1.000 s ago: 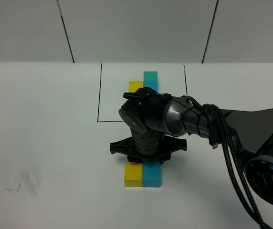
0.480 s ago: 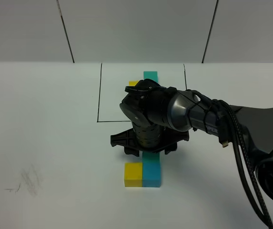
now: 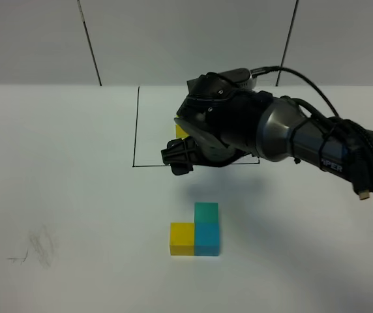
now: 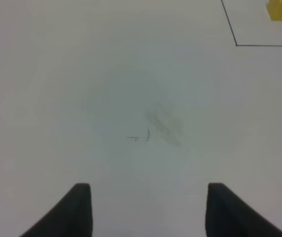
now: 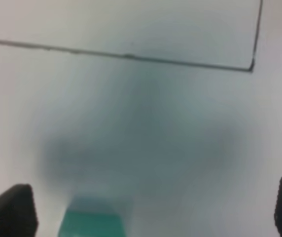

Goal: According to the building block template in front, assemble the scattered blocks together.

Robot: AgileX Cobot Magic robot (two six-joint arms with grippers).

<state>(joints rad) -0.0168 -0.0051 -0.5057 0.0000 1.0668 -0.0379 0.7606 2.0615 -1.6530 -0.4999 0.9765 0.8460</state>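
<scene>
Those cubes [image 3: 195, 236] looked light and rigid, best pinched on opposite flat sides; right gripper [image 5: 151, 207] was wide open and empty, left gripper [image 4: 148, 210] empty, jaws apart.

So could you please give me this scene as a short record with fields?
assembled blocks: yellow cube touching blue cube, teal-green cube behind the blue
template: mostly hidden behind the right arm, inside the black-line rectangle
right hand: open, empty, raised clear of the blocks
left hand: empty, over bare table
</scene>
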